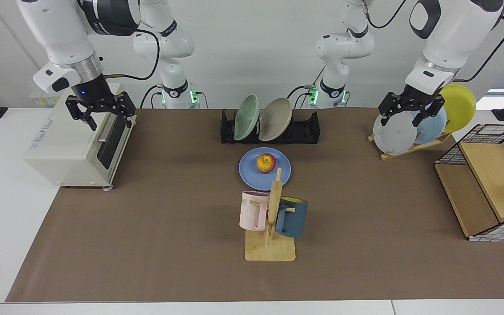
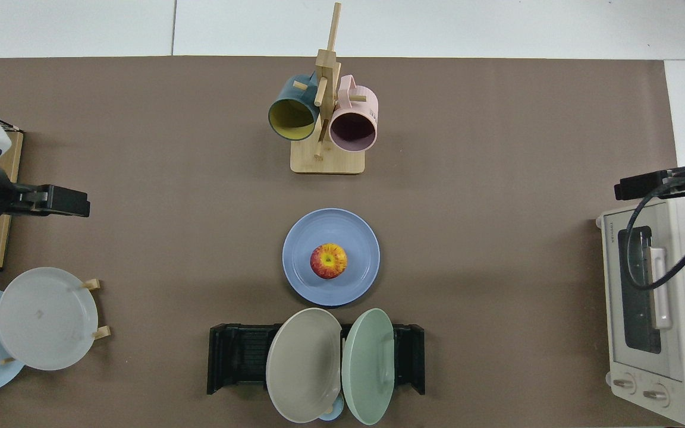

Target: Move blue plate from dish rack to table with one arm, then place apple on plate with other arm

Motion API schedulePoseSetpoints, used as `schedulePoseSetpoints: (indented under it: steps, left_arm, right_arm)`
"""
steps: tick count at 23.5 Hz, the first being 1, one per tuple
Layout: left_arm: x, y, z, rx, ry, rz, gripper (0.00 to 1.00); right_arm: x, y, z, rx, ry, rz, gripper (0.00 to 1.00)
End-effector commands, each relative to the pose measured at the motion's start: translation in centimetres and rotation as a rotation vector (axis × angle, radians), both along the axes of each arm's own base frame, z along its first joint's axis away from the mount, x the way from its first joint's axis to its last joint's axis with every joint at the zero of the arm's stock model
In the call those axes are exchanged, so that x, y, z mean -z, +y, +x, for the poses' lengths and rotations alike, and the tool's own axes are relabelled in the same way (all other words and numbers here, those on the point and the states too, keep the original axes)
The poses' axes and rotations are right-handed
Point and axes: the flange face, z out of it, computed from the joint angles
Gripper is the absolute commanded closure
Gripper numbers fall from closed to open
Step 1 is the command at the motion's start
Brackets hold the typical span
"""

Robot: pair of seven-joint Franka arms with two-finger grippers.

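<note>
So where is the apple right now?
The apple sits mid-table on the blue plate, between the dish rack and the mug tree.

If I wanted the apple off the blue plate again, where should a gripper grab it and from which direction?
Probably from straight above, fingers closing on the apple's widest sides. It sits stem end up at the middle of the flat blue plate, with open space overhead. The mug tree and dish rack crowd low side approaches.

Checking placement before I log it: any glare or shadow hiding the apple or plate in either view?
Facing view: apple evenly lit on the plate, whose near rim sits behind the mug tree. Top view: both unobstructed, only a soft shadow along the plate's edge.
</note>
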Motion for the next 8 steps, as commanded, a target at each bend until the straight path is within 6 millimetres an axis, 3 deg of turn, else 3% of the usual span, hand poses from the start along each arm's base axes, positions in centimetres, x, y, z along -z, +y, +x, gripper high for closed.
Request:
schedulePoseSetpoints:
  steps: [1,8]
  left_arm:
    - [0.11,-0.06,-0.20,0.011,-0.015,-0.009,0.00]
    - [0.11,-0.06,-0.20,0.013,-0.015,-0.009,0.00]
  right_arm:
    - [-0.20,-0.90,0.23,0.036,0.009,-0.011,0.00]
    - [-0.21,-0.27,0.02,0.074,0.018,0.005,0.00]
